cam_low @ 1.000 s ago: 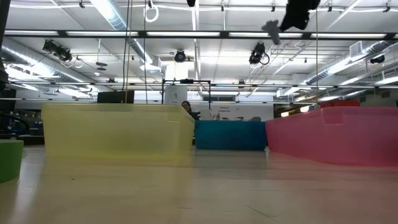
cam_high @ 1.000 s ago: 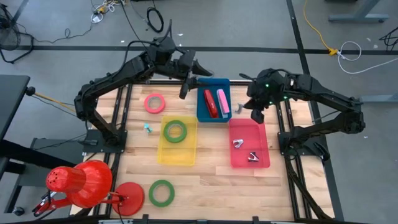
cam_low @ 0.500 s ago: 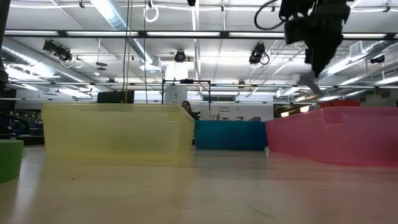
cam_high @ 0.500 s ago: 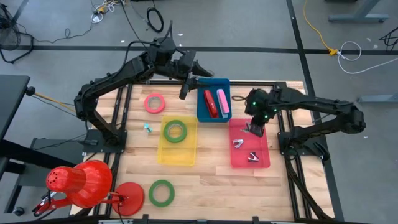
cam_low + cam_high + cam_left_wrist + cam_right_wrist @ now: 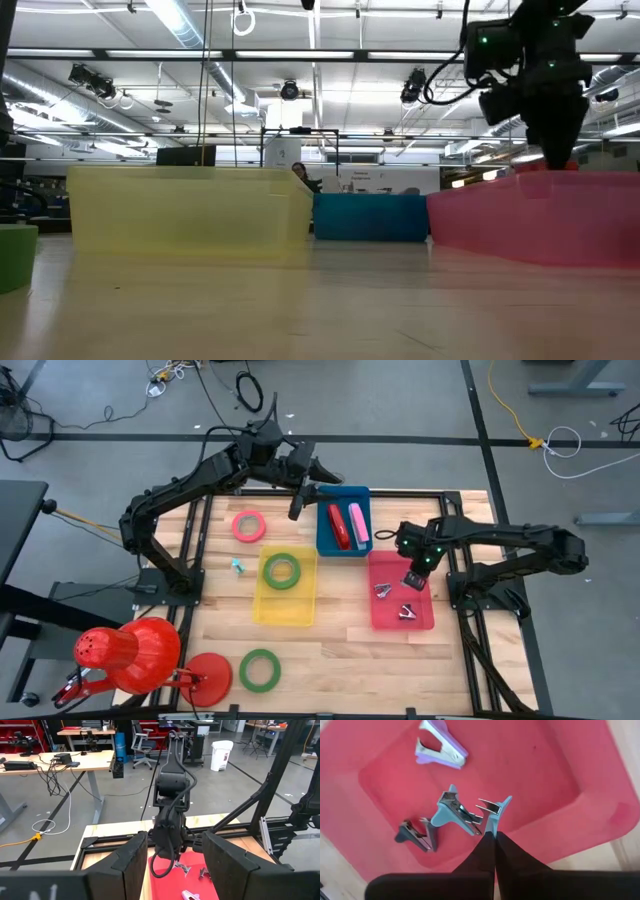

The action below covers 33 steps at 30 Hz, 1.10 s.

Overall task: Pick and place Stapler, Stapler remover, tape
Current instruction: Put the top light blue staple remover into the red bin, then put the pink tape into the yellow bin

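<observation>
I see the light-blue staple remover (image 5: 492,812), metal claws showing, pinched at its tip by my right gripper (image 5: 494,836), whose fingers sit pressed together on it, low over the pink tray (image 5: 420,610) near the table's (image 5: 330,660) right edge. Two more removers lie in that tray. The blue tray (image 5: 325,545) at the far edge holds a red and a pink stapler; a green tape roll (image 5: 282,570) sits in the yellow tray (image 5: 262,610). The wood-slat table stands in an open workshop with desks and chairs. A second ago the right gripper hovered beside the blue tray; it has since swung down into the pink one. The left gripper (image 5: 300,490) waits, fingers apart, above the far edge.
</observation>
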Each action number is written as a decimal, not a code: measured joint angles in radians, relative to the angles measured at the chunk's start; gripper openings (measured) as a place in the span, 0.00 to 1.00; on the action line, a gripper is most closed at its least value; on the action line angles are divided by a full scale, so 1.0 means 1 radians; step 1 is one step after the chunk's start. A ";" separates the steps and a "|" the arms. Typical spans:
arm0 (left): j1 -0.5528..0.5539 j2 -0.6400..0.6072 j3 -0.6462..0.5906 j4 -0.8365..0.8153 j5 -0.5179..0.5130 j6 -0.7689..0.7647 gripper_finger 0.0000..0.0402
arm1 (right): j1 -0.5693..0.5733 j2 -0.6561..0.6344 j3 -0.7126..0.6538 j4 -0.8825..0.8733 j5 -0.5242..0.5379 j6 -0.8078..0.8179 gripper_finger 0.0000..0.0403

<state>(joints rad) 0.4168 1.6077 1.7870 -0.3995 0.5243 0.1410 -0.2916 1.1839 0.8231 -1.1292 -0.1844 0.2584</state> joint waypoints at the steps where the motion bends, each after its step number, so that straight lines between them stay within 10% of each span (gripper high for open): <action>1: 0.000 0.000 0.000 0.000 0.000 0.000 0.48 | 0.000 0.000 -0.009 0.003 0.000 0.003 0.00; 18: 0.000 0.000 0.000 -0.006 -0.007 0.000 0.48 | 0.000 -0.002 -0.020 0.104 -0.015 0.025 0.36; 33: 0.014 -0.043 0.001 -0.275 -0.113 0.013 0.48 | 0.000 -0.002 0.303 0.263 -0.017 -0.133 0.32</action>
<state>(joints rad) 0.4309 1.5646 1.7882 -0.6740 0.4114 0.1535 -0.2916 1.1816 1.1263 -0.8664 -0.2013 0.1253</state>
